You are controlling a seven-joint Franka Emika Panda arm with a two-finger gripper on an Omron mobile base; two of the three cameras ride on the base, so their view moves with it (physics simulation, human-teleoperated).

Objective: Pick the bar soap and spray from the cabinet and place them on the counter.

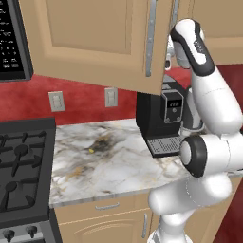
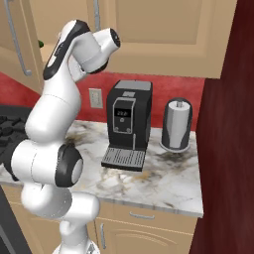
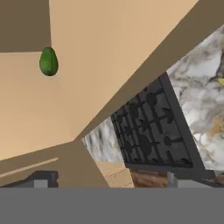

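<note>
The cabinet (image 1: 95, 38) hangs over the counter (image 1: 109, 156) with its panelled door swung open. My arm reaches up behind that door's edge, toward the cabinet's inside. In the hand view my gripper (image 3: 113, 181) is open, its two fingertips far apart at the bottom with nothing between them. Ahead of it lie the cabinet's plain tan boards (image 3: 109, 52). The bar soap and the spray are out of view.
A small dark green avocado (image 3: 48, 61) rests inside the cabinet. A black gas stove (image 1: 21, 166) adjoins the counter on the left, under a microwave (image 1: 12, 42). A black coffee machine (image 2: 126, 124) and a paper towel roll (image 2: 177, 124) stand at the back right.
</note>
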